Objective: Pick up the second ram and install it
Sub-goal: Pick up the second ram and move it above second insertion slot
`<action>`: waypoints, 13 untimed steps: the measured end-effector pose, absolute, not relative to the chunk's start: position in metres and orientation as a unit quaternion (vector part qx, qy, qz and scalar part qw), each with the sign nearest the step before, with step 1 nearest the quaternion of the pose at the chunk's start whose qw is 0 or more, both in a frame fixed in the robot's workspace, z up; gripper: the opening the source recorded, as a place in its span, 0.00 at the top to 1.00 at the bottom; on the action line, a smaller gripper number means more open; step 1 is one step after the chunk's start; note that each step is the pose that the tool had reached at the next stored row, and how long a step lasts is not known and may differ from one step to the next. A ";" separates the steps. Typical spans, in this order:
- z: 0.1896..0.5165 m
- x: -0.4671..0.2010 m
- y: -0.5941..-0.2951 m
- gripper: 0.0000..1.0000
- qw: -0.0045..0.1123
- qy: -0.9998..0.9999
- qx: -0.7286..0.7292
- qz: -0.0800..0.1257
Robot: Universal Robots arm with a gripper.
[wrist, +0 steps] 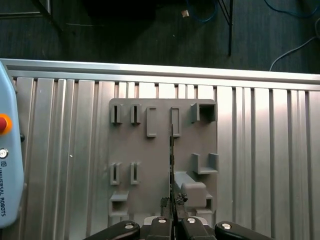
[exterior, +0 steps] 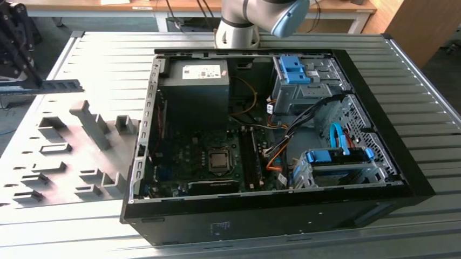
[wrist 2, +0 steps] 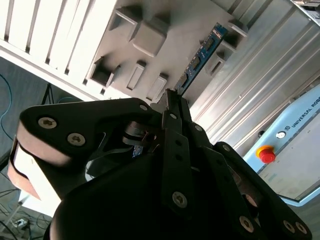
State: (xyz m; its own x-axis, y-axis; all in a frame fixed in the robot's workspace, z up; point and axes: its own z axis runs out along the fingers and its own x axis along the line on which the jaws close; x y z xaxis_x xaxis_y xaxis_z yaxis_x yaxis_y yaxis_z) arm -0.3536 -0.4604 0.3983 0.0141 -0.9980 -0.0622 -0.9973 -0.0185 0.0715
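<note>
My gripper [exterior: 21, 80] hangs at the exterior view's left, shut on the second ram [exterior: 51, 86], a thin blue-green stick held level on its long edge above the grey slotted holder [exterior: 72, 156]. In the second wrist view the ram [wrist 2: 202, 55] sticks out past the black fingertips [wrist 2: 175, 107] of the gripper [wrist 2: 172, 97], with chips showing on its face. It appears edge-on in the first wrist view, where the ram [wrist: 172, 160] runs over the holder [wrist: 150, 165] from the gripper [wrist: 172, 202]. The open computer case [exterior: 374, 140] lies to the exterior view's right, its motherboard [exterior: 209, 162] exposed.
The arm's base [exterior: 238, 27] stands behind the case on the ribbed metal table [exterior: 108, 59]. Blue drive brackets [exterior: 295, 70] and cables [exterior: 335, 135] crowd the case's right side. A pendant with a red stop button [wrist 2: 267, 154] lies beside the holder. The table edge and dark floor [wrist: 150, 30] lie beyond.
</note>
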 end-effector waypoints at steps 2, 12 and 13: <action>0.398 -0.350 -0.456 0.86 0.004 -0.701 0.712 -0.047; 0.398 -0.332 -0.440 0.86 0.004 -0.701 0.712 -0.047; 0.398 -0.330 -0.439 0.86 0.004 -0.701 0.712 -0.047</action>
